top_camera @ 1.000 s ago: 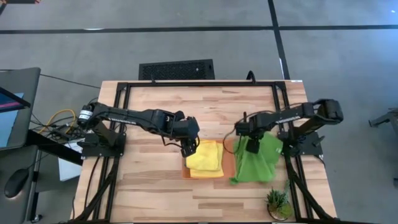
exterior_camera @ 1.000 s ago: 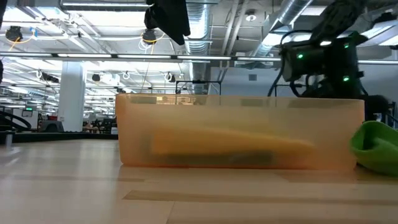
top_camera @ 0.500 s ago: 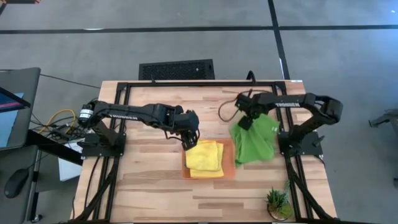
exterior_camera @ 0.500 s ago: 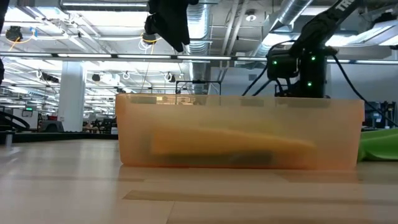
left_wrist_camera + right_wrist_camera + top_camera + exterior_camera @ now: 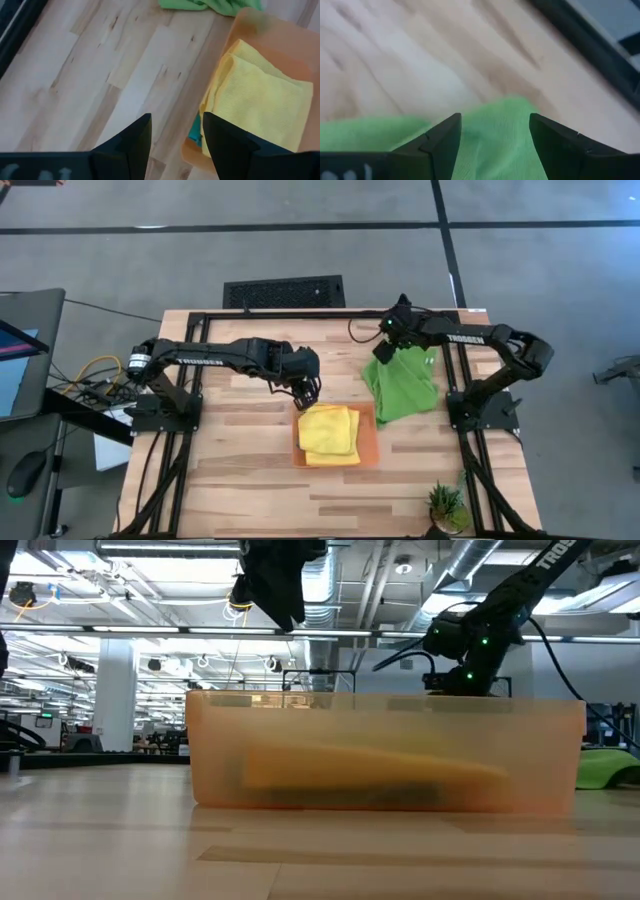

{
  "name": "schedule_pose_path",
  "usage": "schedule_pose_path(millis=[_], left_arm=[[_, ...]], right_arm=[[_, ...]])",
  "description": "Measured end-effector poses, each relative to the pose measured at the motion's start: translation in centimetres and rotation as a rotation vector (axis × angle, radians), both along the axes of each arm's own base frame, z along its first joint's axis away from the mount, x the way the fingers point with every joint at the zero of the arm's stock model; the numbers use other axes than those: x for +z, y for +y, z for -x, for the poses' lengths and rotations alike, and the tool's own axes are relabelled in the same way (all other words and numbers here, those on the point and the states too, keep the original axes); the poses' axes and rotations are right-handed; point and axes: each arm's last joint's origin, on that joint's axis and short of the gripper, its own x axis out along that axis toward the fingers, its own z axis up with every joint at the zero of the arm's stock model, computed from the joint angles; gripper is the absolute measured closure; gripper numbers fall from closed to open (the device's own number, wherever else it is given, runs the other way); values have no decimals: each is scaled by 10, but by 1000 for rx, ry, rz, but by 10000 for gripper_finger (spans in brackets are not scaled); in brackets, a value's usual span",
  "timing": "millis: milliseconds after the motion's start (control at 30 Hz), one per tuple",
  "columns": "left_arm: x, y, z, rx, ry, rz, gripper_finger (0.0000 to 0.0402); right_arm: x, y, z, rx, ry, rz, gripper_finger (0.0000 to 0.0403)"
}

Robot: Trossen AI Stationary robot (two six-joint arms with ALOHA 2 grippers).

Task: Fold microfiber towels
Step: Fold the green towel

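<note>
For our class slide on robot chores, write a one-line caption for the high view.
Left gripper open beside the orange tray of folded yellow towels; right gripper open over the green towel.

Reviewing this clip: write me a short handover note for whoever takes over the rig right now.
Left gripper: open, empty, hovering by the far left corner of the orange tray.
Right gripper: open, over the far edge of the green towel; nothing visibly pinched.
Yellow towel lies folded in the tray, with a teal towel peeking out beneath it.
Done: the yellow one is folded and stacked.
Left: the green towel lies rumpled on the table right of the tray, to be folded and placed.
</note>
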Motion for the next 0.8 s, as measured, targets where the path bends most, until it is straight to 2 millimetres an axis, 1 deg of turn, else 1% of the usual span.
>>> schedule_pose_path(millis=[133, 200, 300, 400, 533, 633, 700, 800], left_arm=[[-1, 11, -2, 88, -18, -6, 230], [-3, 20, -4, 146, -32, 33, 230], [-11, 37, -14, 206, -80, 115, 230], [-22, 57, -28, 228, -131, 191, 230], [-45, 79, -51, 213, -203, 256, 230], [-65, 91, -72, 175, -284, 331, 230], [-79, 99, -88, 124, -359, 386, 230], [-102, 110, -105, 84, -436, 451, 230]], right_arm=[[6, -1, -3, 8, -16, 1, 143], [17, -1, -3, 23, -12, -32, 143], [42, 2, -4, 62, -31, -53, 143], [77, 9, -4, 136, -68, -1, 143], [124, 21, 6, 219, -133, 90, 143], [153, 33, 14, 273, -202, 169, 143], [165, 40, 19, 301, -235, 206, 143], [181, 50, 27, 315, -287, 246, 143]])
